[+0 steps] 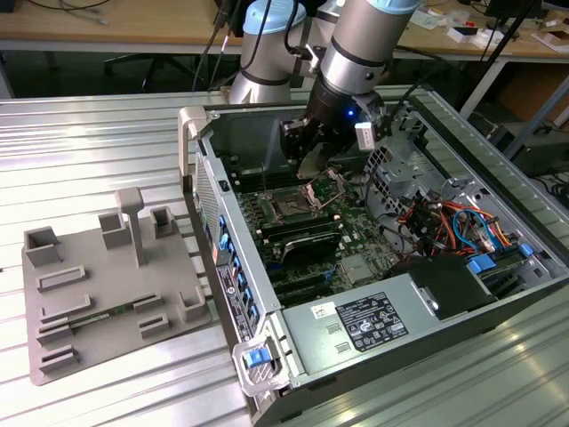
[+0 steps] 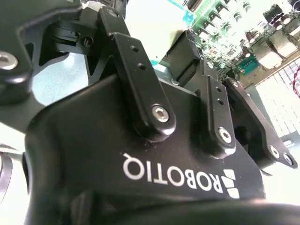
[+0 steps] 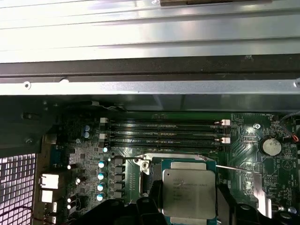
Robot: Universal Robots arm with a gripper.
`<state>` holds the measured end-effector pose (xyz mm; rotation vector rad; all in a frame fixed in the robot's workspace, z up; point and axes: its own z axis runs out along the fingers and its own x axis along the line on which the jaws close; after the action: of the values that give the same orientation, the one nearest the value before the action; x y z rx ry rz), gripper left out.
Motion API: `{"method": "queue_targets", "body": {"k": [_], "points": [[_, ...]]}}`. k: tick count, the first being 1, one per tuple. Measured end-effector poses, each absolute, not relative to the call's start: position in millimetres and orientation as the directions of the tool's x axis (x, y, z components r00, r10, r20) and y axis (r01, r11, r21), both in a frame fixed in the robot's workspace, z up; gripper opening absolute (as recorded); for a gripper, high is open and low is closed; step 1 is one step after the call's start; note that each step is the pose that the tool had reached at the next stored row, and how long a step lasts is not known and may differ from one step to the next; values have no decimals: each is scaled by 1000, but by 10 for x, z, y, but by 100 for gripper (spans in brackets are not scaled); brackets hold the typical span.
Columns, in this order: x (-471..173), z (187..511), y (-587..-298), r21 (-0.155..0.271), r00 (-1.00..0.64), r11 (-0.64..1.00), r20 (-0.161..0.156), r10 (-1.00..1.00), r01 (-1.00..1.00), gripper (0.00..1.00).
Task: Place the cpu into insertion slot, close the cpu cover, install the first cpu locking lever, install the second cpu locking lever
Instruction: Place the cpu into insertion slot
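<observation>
In the first wrist view the cpu (image 3: 190, 191), a flat square chip with a dull silver top, is held between my gripper's (image 3: 190, 208) dark fingers (image 3: 149, 208). It hangs over the motherboard, partly covering the insertion slot (image 3: 143, 171). A thin locking lever (image 3: 236, 168) sticks out beside the slot. In the exterior view my gripper (image 1: 308, 160) hovers just above the insertion slot (image 1: 292, 207) inside the open computer case, and the cpu cover (image 1: 327, 182) stands tilted up at the slot's right edge. The second wrist view shows the black gripper (image 2: 185, 51) body close up.
Memory slots (image 3: 164, 133) run beside the socket. A metal case rail (image 3: 150, 89) crosses ahead. Cables (image 1: 444, 222) and the power supply (image 1: 364, 322) sit at the exterior view's right. A grey parts fixture (image 1: 98, 285) lies on the table left of the case wall (image 1: 209, 191).
</observation>
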<state>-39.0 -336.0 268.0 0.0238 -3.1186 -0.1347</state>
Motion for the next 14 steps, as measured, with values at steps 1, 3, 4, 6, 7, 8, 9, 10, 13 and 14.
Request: {"method": "queue_targets", "body": {"k": [1, 3, 4, 6, 7, 8, 9, 10, 13, 14], "points": [[-390, 2666, -3360, 86, -1000, 996, 19, -16, -14, 55], [-393, 2643, -3360, 86, -1000, 996, 19, -16, -14, 55], [-394, 2637, -3360, 86, -1000, 996, 19, -16, -15, 55], [-401, 2615, -3360, 86, -1000, 996, 19, -16, -15, 55], [-404, 2604, -3360, 86, -1000, 996, 19, -16, -15, 55], [-407, 2596, -3360, 86, -1000, 996, 19, -16, -15, 55], [-412, 2586, -3360, 86, -1000, 996, 19, -16, -15, 55], [-415, 2578, -3360, 86, -1000, 996, 19, -16, -15, 55], [-420, 2526, -3360, 86, -1000, 996, 19, -16, -15, 55], [-423, 2516, -3362, 86, -1000, 996, 19, -16, -15, 55]]}}
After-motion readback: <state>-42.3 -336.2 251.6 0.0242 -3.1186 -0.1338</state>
